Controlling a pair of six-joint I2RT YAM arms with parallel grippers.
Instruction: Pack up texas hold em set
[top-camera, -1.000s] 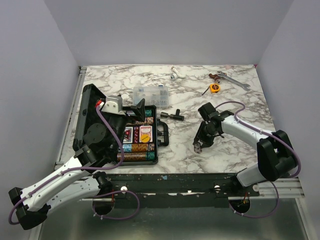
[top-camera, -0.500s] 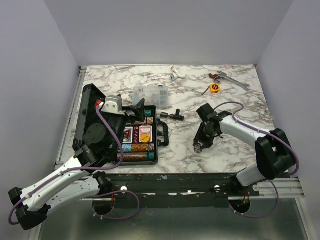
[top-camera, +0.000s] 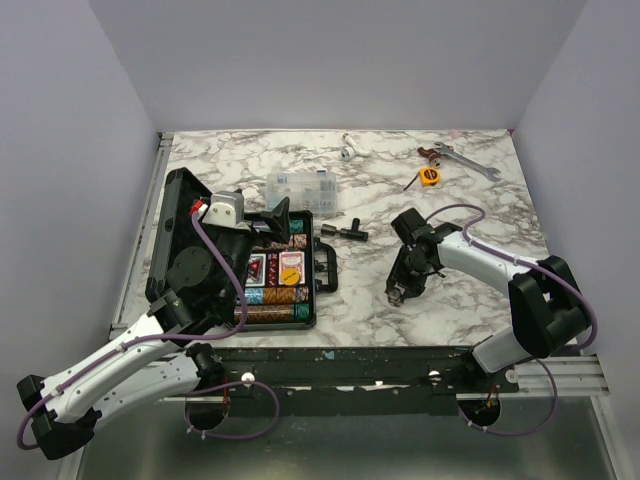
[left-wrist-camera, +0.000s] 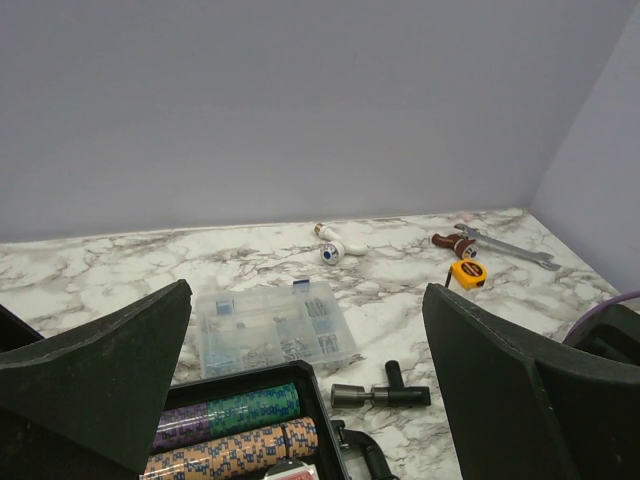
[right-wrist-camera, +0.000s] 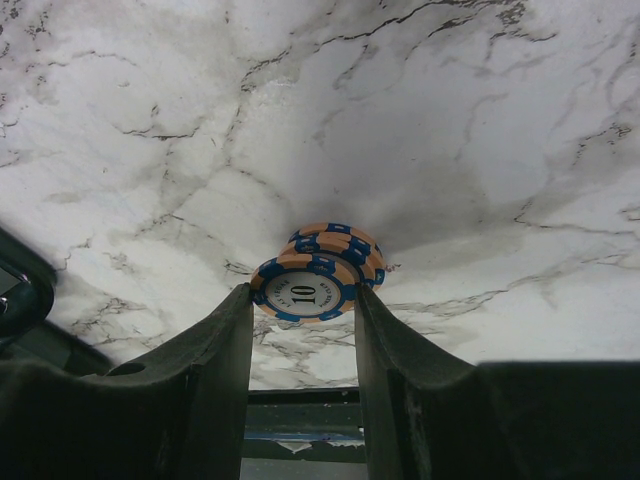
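Observation:
The black case (top-camera: 311, 300) of the texas hold em set lies open at the left, its lid (top-camera: 178, 212) standing up. Rows of poker chips (top-camera: 272, 296) (left-wrist-camera: 228, 414) and card decks (top-camera: 258, 267) fill its tray. My left gripper (top-camera: 262, 230) (left-wrist-camera: 310, 400) hovers over the tray's far end, open wide with nothing between its fingers. To the right of the case, low over the marble, my right gripper (top-camera: 397, 291) (right-wrist-camera: 303, 292) is shut on a small stack of orange-and-blue chips (right-wrist-camera: 318, 268); the top one reads 10.
A clear compartment box (top-camera: 300, 187) (left-wrist-camera: 270, 325) sits just beyond the case. A black T-shaped tool (top-camera: 345, 232) (left-wrist-camera: 385, 393) lies by the case handle (top-camera: 325, 268). Far back are a white fitting (top-camera: 348, 150), a yellow tape measure (top-camera: 430, 176) (left-wrist-camera: 467, 273) and a wrench (top-camera: 465, 160).
The right gripper has barely moved, with the chips still in it. The left arm has not moved.

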